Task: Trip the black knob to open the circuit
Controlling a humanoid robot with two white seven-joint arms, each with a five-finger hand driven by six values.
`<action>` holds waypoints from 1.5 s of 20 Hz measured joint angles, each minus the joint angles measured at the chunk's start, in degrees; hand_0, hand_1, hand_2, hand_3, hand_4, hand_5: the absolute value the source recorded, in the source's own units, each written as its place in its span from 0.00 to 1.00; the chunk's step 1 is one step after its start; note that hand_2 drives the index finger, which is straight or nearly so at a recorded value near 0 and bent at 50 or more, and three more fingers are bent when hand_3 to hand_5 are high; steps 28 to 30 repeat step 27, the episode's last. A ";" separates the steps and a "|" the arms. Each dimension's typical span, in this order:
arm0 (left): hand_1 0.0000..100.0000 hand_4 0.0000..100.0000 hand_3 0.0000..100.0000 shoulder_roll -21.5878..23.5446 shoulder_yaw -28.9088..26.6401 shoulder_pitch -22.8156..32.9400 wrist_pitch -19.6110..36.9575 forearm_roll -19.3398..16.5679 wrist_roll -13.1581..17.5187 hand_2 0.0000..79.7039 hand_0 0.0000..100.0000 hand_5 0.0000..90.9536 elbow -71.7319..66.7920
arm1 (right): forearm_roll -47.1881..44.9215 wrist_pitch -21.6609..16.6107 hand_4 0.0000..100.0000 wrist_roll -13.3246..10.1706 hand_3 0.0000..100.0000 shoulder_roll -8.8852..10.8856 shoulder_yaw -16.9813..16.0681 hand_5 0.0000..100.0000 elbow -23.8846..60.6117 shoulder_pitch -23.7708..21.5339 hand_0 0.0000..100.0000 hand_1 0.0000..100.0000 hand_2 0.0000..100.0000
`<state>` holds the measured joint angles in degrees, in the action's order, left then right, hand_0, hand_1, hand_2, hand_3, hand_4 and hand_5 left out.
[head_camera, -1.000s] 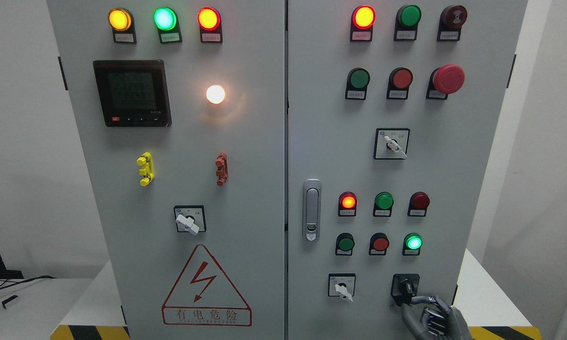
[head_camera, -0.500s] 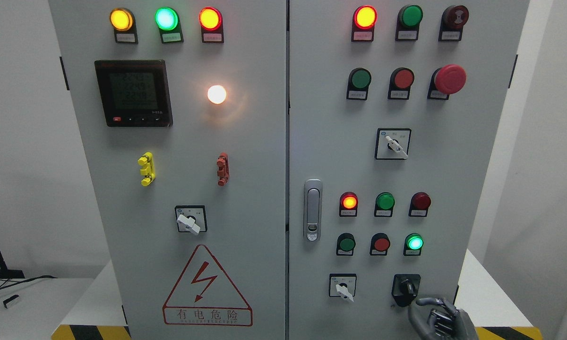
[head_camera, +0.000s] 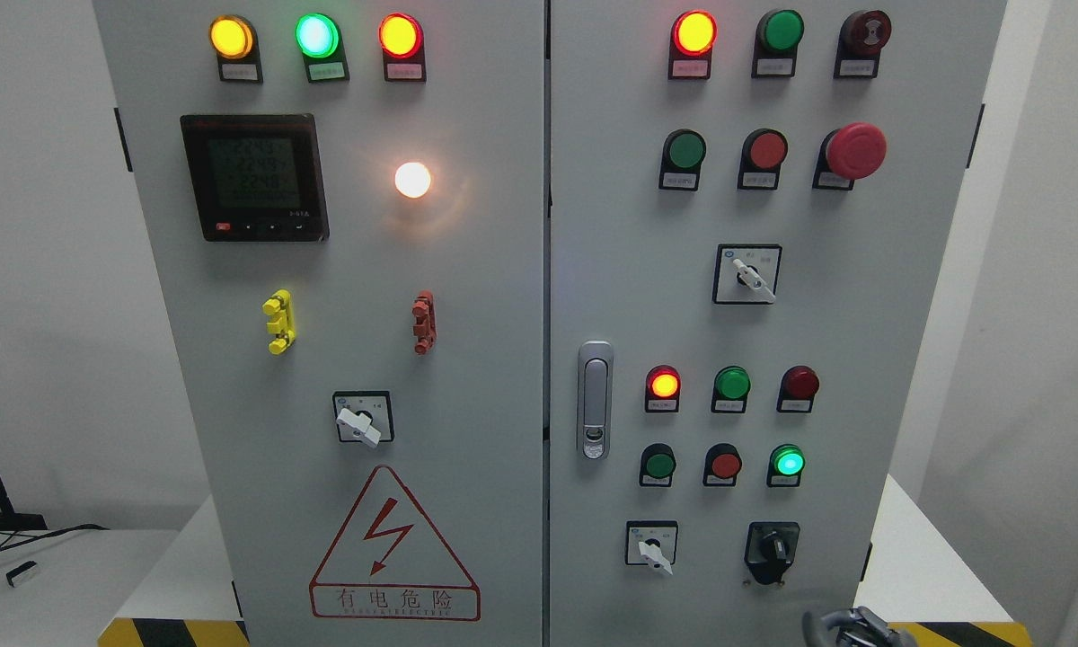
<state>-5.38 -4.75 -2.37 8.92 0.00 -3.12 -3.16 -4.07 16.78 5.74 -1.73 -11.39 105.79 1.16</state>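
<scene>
The black knob (head_camera: 773, 546) sits in a black square plate at the lower right of the grey cabinet's right door (head_camera: 862, 359). Nothing touches it. Only the top of my grey right hand (head_camera: 855, 627) shows at the bottom edge, below and a little right of the knob and apart from it. Too little of the hand is in the picture to judge its state. My left arm is out of the picture.
A white selector switch (head_camera: 652, 550) is left of the knob, and a lit green lamp (head_camera: 787, 462) is above it. The door latch (head_camera: 595, 400) is at the door's left edge. The white table (head_camera: 916, 575) runs out to the right of the cabinet.
My right hand has dropped away from the black knob, down and slightly right, and is now almost out of the picture. The knob stands uncovered.
</scene>
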 measured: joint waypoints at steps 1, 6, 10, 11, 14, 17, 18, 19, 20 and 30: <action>0.39 0.00 0.00 0.00 0.00 0.00 0.00 0.00 0.00 0.00 0.12 0.00 0.00 | -0.42 0.00 0.53 0.52 0.58 0.06 -0.35 0.50 0.73 -0.97 0.12 0.17 0.38; 0.39 0.00 0.00 0.00 0.00 0.00 0.00 0.00 0.00 0.00 0.12 0.00 0.00 | -2.45 0.00 0.43 2.81 0.47 -0.02 -2.44 0.40 4.25 -5.11 0.04 0.04 0.32; 0.39 0.00 0.00 0.00 0.00 0.00 0.00 0.00 0.00 0.00 0.12 0.00 0.00 | -4.56 0.00 0.35 5.06 0.37 0.51 -4.35 0.33 6.69 -7.53 0.00 0.00 0.25; 0.39 0.00 0.00 0.00 0.00 0.00 0.00 0.00 0.00 0.00 0.12 0.00 0.00 | -4.95 0.00 0.34 5.92 0.36 0.62 -4.77 0.32 7.20 -8.03 0.00 0.00 0.24; 0.39 0.00 0.00 0.00 0.00 0.00 0.00 0.00 0.00 0.00 0.12 0.00 0.00 | -5.74 0.01 0.32 7.43 0.34 0.90 -6.03 0.30 8.70 -9.53 0.00 0.00 0.22; 0.39 0.00 0.00 0.00 0.00 0.00 0.00 0.00 0.00 0.00 0.12 0.00 0.00 | -6.23 0.05 0.31 7.88 0.32 0.85 -7.01 0.29 9.83 -10.57 0.00 0.00 0.21; 0.39 0.00 0.00 0.00 0.00 0.00 0.00 0.00 0.00 0.00 0.12 0.00 0.00 | -6.36 0.05 0.31 7.91 0.32 0.75 -7.25 0.29 10.17 -10.87 0.00 0.00 0.20; 0.39 0.00 0.00 0.00 0.00 0.00 0.00 0.00 0.00 0.00 0.12 0.00 0.00 | -6.45 0.05 0.30 7.97 0.32 0.65 -7.48 0.29 10.51 -11.16 0.00 0.00 0.20; 0.39 0.00 0.00 0.00 0.00 0.00 0.00 0.00 0.00 0.00 0.12 0.00 0.00 | -6.52 0.05 0.30 7.99 0.32 0.54 -7.67 0.29 10.81 -11.48 0.00 0.00 0.19; 0.39 0.00 0.00 0.00 0.00 0.00 0.00 0.00 0.00 0.00 0.12 0.00 0.00 | -6.81 -0.19 0.28 8.02 0.30 0.07 -8.41 0.26 12.23 -13.01 0.00 0.00 0.17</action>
